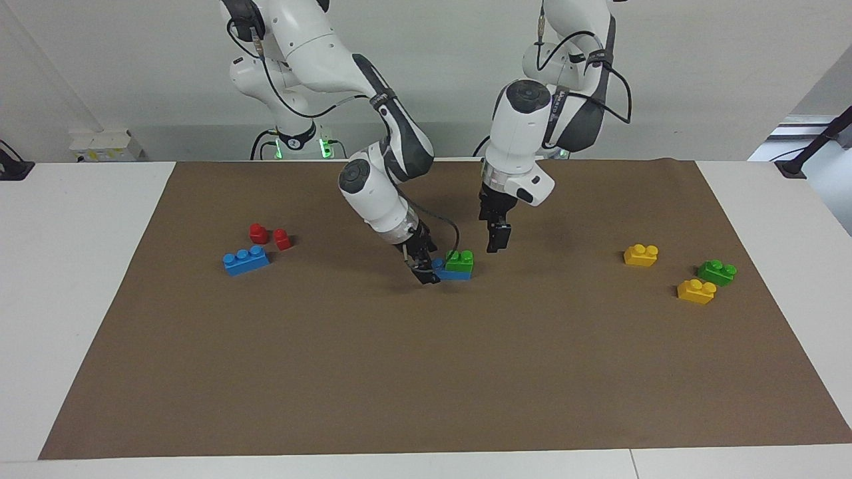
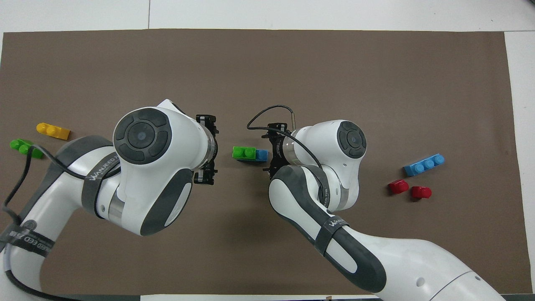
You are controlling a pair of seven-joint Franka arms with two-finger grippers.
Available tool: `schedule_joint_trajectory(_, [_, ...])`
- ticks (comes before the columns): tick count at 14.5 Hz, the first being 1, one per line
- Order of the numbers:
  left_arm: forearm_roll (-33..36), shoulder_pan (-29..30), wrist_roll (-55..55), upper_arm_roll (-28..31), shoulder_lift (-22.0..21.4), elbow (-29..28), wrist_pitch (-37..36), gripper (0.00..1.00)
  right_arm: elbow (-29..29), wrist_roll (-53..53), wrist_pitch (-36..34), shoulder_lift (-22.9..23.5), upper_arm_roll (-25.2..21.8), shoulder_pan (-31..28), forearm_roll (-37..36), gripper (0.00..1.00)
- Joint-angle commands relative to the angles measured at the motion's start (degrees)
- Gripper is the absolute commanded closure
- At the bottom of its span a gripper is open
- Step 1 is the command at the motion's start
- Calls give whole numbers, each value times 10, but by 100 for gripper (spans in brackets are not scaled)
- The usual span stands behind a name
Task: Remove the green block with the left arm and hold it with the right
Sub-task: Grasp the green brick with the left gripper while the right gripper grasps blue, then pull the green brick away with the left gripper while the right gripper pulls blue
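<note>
A green block sits stacked on a blue brick in the middle of the brown mat; the stack also shows in the overhead view, green block on blue brick. My right gripper is down at the mat, open at the blue brick's end toward the right arm's side; it also shows in the overhead view. My left gripper hangs in the air beside the stack on the left arm's side, well above block height and not touching; it also shows in the overhead view.
A second green block and two yellow bricks lie toward the left arm's end. A loose blue three-stud brick and two red pieces lie toward the right arm's end.
</note>
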Motion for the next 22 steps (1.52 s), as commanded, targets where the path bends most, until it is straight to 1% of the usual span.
schedule_joint_trajectory(1, [-6, -19, -45, 10, 12, -18, 43, 0, -10, 0, 34, 7, -2, 10, 16, 11])
schedule_joint_trajectory(3, [-6, -19, -51, 10, 14, -27, 59, 0, -14, -1, 35, 6, -2, 9, 16, 25])
schedule_joint_trajectory(4, [-6, -19, -59, 10, 17, -32, 70, 0, -14, 0, 35, 6, -2, 10, 16, 38])
schedule_joint_trajectory(5, [-5, -20, -68, 10, 23, -36, 79, 0, -15, -1, 35, 6, -2, 10, 16, 53])
schedule_joint_trajectory(6, [-5, -30, -72, 10, 29, -37, 85, 0, -15, -1, 36, 6, -2, 10, 16, 75])
schedule_joint_trajectory(7, [-5, -34, -74, 10, 31, -40, 90, 0, -15, -1, 36, 6, -2, 10, 16, 100])
schedule_joint_trajectory(9, [-5, -37, -75, 10, 41, -40, 92, 0, -15, 0, 36, 6, -2, 10, 16, 100])
schedule_joint_trajectory(12, [-4, -58, -77, 12, 61, -40, 93, 0, -15, 1, 36, 6, -1, 10, 16, 100])
schedule_joint_trajectory(16, [-2, -59, -77, 11, 62, -42, 93, 0, -14, 1, 36, 6, -2, 10, 16, 100])
schedule_joint_trajectory(17, [-1, -60, -78, 11, 62, -42, 93, 2, -14, 1, 36, 6, -2, 10, 16, 100])
schedule_joint_trajectory(18, [0, -61, -78, 12, 62, -45, 93, 10, -14, 1, 37, 6, -2, 11, 16, 100])
schedule_joint_trajectory(20, [9, -70, -77, 12, 61, -48, 96, 52, -14, 0, 37, 6, -2, 11, 16, 100])
schedule_joint_trajectory(21, [21, -72, -60, 11, 61, -48, 96, 100, -14, 1, 39, 6, -1, 11, 16, 100])
schedule_joint_trajectory(22, [23, -72, -38, 11, 60, -49, 99, 100, -14, 1, 47, 7, -2, 11, 16, 100])
